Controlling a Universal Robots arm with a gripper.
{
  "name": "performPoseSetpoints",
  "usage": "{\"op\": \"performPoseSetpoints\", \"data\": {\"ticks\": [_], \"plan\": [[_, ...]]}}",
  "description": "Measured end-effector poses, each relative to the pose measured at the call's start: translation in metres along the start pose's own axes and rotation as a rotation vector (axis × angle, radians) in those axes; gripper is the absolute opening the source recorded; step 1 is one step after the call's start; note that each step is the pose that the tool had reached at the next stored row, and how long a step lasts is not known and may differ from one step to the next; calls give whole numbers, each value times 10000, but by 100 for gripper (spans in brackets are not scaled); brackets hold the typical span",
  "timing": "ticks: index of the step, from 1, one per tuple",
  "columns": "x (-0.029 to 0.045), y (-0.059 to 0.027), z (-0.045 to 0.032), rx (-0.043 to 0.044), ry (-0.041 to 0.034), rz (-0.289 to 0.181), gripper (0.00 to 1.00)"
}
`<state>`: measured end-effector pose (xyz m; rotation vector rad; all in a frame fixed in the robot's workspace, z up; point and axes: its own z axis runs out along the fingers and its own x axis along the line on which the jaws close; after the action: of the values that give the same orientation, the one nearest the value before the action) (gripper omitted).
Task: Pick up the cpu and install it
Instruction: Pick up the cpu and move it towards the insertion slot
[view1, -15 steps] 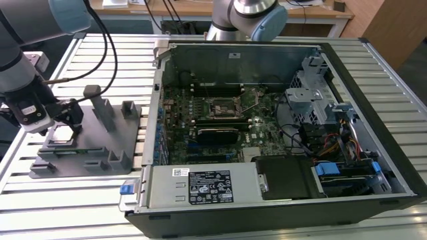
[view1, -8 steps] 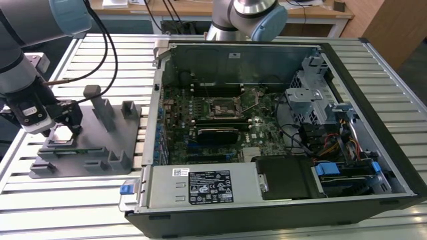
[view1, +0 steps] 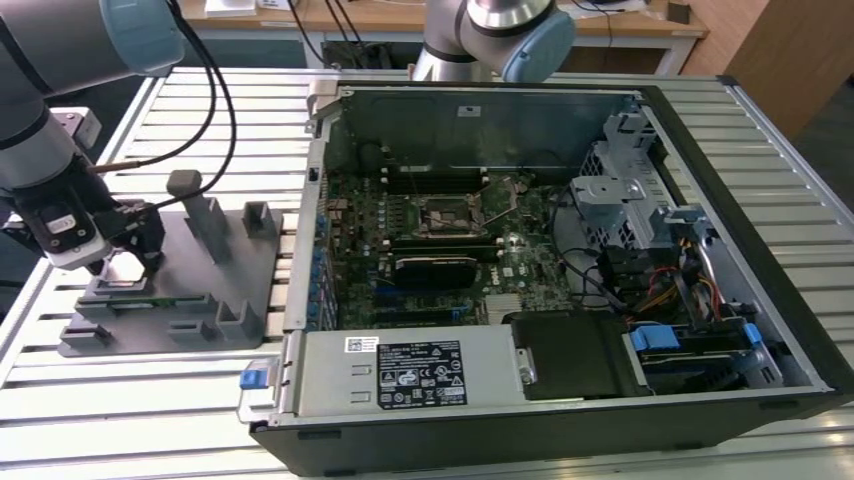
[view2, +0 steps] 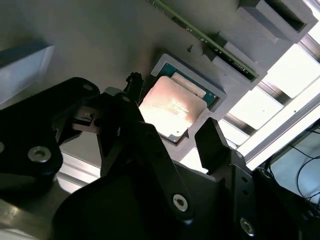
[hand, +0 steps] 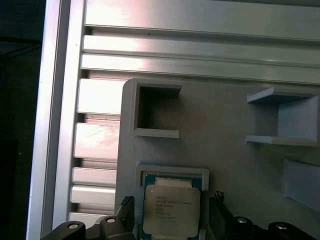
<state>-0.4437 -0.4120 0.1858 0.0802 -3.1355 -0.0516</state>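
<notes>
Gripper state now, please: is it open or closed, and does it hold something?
Gripper: open, holding nothing; it straddles the cpu, which lies in its pocket of the grey tray.

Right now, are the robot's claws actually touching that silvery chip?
Apart. In the first wrist view the open gripper straddles the cpu, with grey tray showing between them on both sides.
</notes>
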Motion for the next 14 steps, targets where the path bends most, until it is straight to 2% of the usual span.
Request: {"op": "performPoseSetpoints", "data": {"ticks": [1,2,14], "plan": [[0,0,2,0,-1,-1,69],[0,0,5,0,-2,0,62],[0,-1,29,0,-2,42,62]]}}
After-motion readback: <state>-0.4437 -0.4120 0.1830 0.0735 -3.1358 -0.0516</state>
